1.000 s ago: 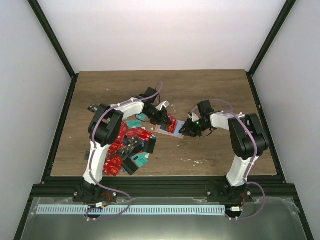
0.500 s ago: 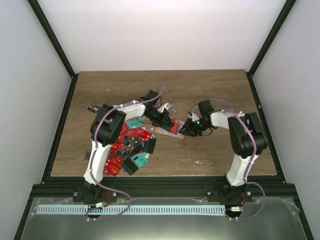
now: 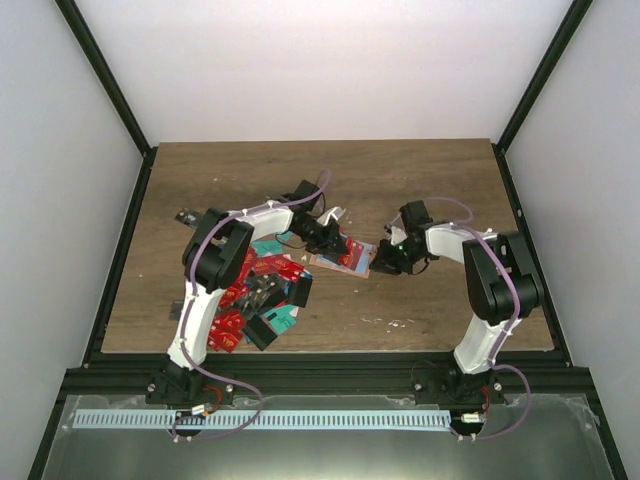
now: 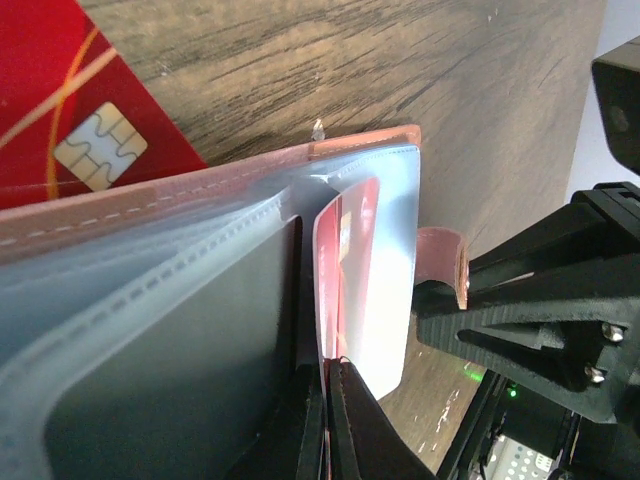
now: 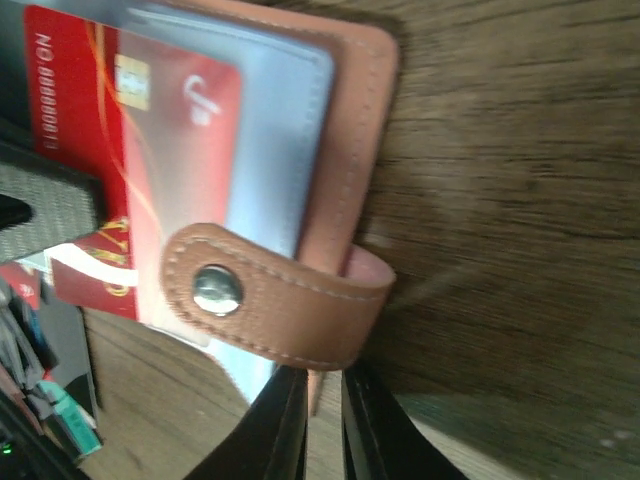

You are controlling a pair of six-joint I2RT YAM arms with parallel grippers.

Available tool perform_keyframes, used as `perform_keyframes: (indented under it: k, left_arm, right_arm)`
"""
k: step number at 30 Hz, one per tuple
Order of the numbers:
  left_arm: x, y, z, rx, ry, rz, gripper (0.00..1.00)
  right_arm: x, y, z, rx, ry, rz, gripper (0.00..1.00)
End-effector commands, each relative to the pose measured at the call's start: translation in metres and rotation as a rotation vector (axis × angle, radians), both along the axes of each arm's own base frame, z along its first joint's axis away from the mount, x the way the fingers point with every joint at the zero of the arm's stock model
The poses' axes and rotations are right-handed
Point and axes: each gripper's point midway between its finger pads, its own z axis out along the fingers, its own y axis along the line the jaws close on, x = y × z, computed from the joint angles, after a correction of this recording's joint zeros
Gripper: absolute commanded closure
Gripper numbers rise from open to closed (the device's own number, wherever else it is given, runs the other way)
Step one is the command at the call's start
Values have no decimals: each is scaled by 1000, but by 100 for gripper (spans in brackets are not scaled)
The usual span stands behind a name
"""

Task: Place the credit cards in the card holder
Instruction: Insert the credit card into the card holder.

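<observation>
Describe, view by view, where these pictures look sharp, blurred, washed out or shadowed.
Top external: even light, back wall washed out, cards too small to read. Left wrist: the card holder's near sleeves look soft, the table crisp. Right wrist: the snap strap is sharp, dark shadow beside it.

Robot arms: two | card holder: one | credit cards: a heap (too overlapped for an exact count), mostly red, several teal.

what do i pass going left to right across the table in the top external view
pile of credit cards → card holder → right arm
</observation>
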Motion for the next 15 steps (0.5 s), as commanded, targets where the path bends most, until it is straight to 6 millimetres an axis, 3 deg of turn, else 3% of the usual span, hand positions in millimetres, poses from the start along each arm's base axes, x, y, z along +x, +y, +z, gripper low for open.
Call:
perform_keyframes:
  k: [1,15]
  left_arm:
    - [-15,6,-31,95,51,-22,96]
    - [-21,-4,-36,63,119,-8,96]
  right_arm:
    - [3,-16,-9,-79,9,-53,89]
    - [3,5,-25,50,59,-42,97]
